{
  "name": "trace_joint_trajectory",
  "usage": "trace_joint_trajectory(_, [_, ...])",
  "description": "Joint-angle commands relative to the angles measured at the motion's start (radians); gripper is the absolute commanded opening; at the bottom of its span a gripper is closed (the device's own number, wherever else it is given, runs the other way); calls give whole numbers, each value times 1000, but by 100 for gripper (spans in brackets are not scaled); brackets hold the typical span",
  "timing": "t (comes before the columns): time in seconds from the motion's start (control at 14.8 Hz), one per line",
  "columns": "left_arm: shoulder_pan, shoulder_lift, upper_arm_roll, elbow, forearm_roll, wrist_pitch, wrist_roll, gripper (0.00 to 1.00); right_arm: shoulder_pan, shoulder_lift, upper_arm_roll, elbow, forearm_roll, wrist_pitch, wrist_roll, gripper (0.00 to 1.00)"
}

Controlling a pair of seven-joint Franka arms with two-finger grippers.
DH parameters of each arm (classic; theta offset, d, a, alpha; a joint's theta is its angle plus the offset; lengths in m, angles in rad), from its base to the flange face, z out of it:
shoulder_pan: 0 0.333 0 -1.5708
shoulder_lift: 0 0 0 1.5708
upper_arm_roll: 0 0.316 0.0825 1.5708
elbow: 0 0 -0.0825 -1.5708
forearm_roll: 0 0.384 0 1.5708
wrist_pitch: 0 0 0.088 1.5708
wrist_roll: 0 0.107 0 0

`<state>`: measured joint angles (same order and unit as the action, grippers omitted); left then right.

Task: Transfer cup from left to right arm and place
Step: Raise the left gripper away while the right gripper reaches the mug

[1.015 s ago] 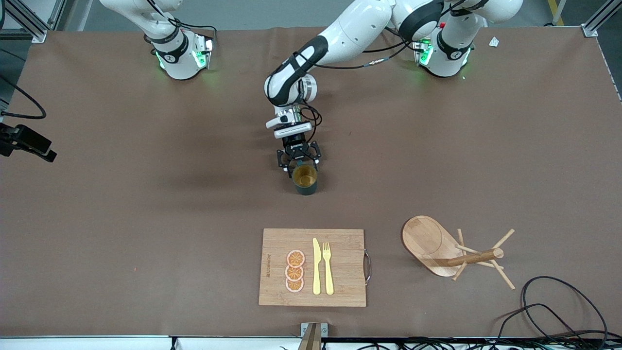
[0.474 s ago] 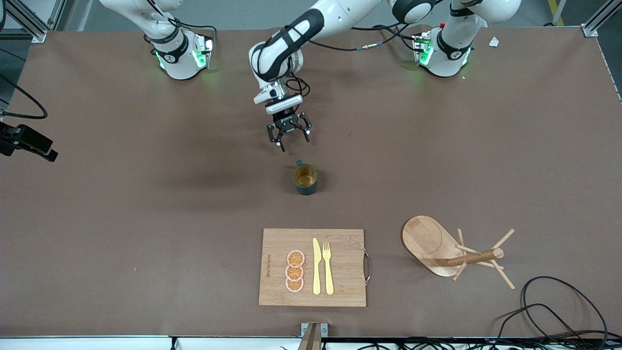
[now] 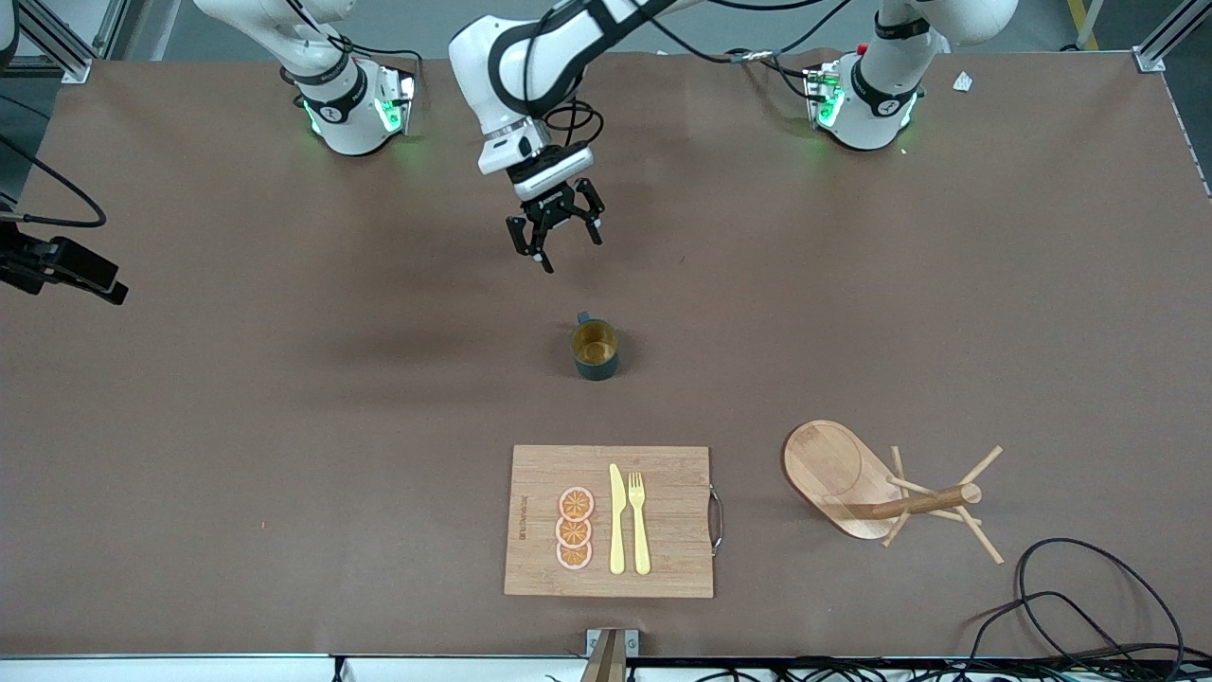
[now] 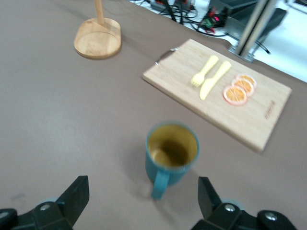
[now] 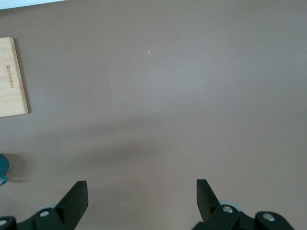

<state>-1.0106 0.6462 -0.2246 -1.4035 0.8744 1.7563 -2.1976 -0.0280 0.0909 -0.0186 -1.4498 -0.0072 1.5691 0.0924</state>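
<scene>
Starting at the right arm's end: right gripper waiting above bare brown table, fingers spread wide, nothing between them. Next, toward the middle, left gripper raised over the table between the robot bases and the cup, jaws apart and empty, tilted toward the cup, clear of everything. Below it in the front view, the cup standing upright on the table, touched by neither gripper, mustard-yellow inside showing, small handle turned toward the bases. Nearer to the front camera than the cup, well apart from it, a wooden cutting board lying flat, metal handle on its edge toward the left arm's end. On the board, three orange slices in a row, just beside them a yellow knife, then a yellow fork alongside the knife. Farther toward the left arm's end, a wooden peg rack on an oval base, apart from the board. Last, near the table's corner, looped black cables.
</scene>
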Motion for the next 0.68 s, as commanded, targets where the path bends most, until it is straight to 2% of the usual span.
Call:
trace_joint_trajectory(0.0, [111, -104, -6, -29, -101, 3, 132, 100, 0, -7, 6, -11, 12, 0, 6, 100])
trace_joint_trajectory(0.27, [288, -206, -7, -25, -213, 2, 382, 100, 26, -8, 6, -81, 41, 22, 9, 100])
trace_joint_trajectory(0.41, [378, -247, -7, -8, -273, 3, 537, 100, 45, -10, 6, -157, 62, 87, 45, 100])
trace_joint_trajectory(0.61, [521, -264, -12, 60, -377, 3, 728, 100, 159, -11, 6, -225, 62, 153, 240, 100])
